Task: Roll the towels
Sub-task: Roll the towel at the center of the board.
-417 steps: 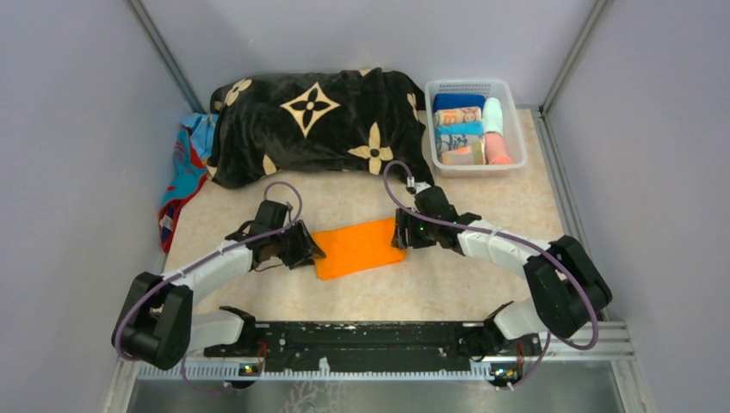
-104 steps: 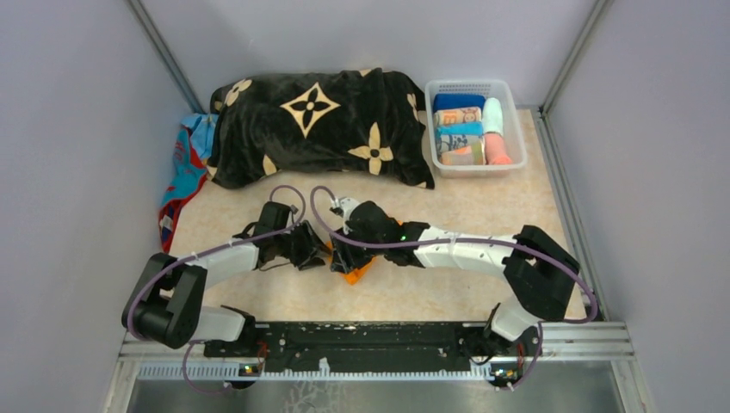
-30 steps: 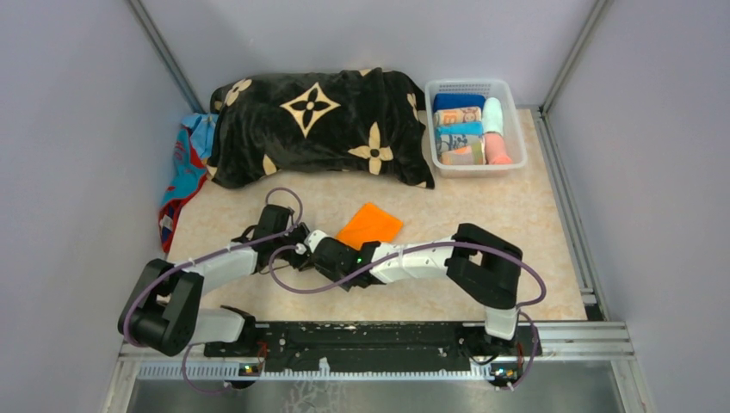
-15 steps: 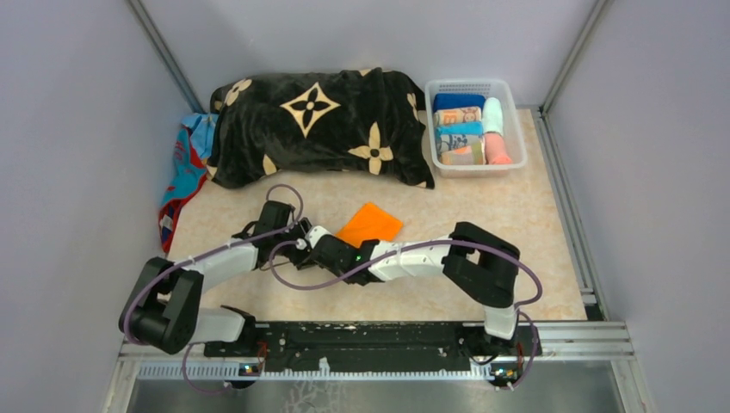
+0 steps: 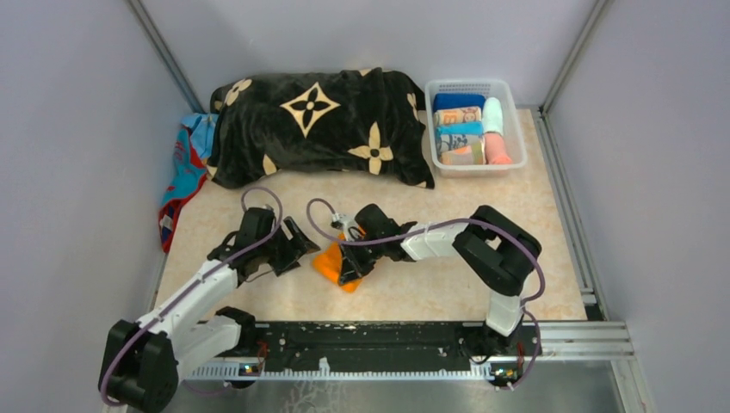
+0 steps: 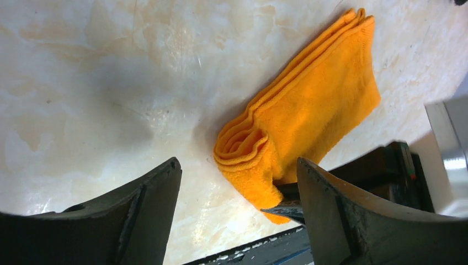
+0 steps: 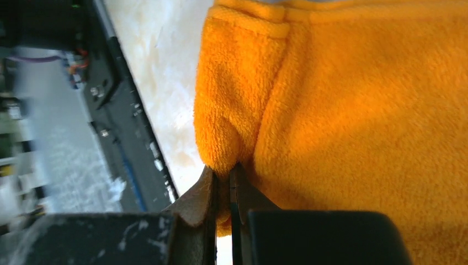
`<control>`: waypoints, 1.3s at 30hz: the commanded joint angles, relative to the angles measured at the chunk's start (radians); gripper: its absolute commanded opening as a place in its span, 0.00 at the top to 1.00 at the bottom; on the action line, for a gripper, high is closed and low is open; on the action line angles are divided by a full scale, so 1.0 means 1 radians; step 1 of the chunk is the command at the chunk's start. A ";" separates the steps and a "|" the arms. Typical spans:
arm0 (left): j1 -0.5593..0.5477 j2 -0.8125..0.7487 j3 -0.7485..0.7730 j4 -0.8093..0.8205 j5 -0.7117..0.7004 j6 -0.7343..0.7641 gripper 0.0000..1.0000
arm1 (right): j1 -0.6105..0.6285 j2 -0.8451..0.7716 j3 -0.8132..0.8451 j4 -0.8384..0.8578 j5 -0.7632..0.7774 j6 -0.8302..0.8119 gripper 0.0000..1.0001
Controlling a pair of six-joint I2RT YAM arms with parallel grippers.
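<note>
Two arms meet left of centre on the counter (image 5: 448,284), nearer its near edge than its far edge. Orange towel (image 5: 328,259) lies there folded into several layers, the layered end facing the left wrist camera (image 6: 309,121). Right gripper (image 5: 351,265): jaws nearly together, pinching a thick fold at the towel's edge (image 7: 223,176); pile fills most of the right wrist view (image 7: 353,110). Left gripper (image 5: 293,243): jaws wide, holding nothing, just beside the towel on its left; the towel shows between the fingers (image 6: 149,210) but is not touching them. Black blanket (image 5: 318,125) lies bunched along the far edge. Patterned towel (image 5: 182,176) sits at the far left corner, partly under the blanket. Basket (image 5: 508,95) in the far right corner holds rolled towels (image 5: 458,116).
</note>
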 commanded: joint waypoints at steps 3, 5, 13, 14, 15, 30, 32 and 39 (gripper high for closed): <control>0.004 -0.061 -0.041 -0.037 0.074 0.017 0.17 | -0.128 0.047 -0.124 0.382 -0.321 0.310 1.00; 0.004 -0.049 -0.074 0.007 0.125 0.019 0.18 | -0.157 0.076 -0.154 0.429 -0.335 0.370 1.00; -0.003 0.012 -0.121 0.184 0.256 -0.036 0.20 | -0.221 0.146 -0.218 0.502 -0.322 0.490 1.00; -0.008 0.015 -0.121 0.194 0.259 -0.040 0.20 | -0.228 0.155 -0.218 0.494 -0.318 0.491 1.00; -0.010 0.021 -0.121 0.204 0.258 -0.043 0.20 | -0.233 0.160 -0.214 0.477 -0.311 0.485 1.00; -0.056 0.293 -0.084 0.311 0.164 -0.072 0.46 | -0.224 0.010 -0.163 0.259 -0.200 0.310 0.84; -0.057 0.312 -0.080 0.308 0.158 -0.068 0.46 | -0.206 -0.061 -0.143 0.148 -0.108 0.229 0.74; -0.058 0.343 -0.083 0.292 0.129 -0.057 0.46 | -0.051 -0.298 -0.069 -0.147 0.371 -0.034 0.53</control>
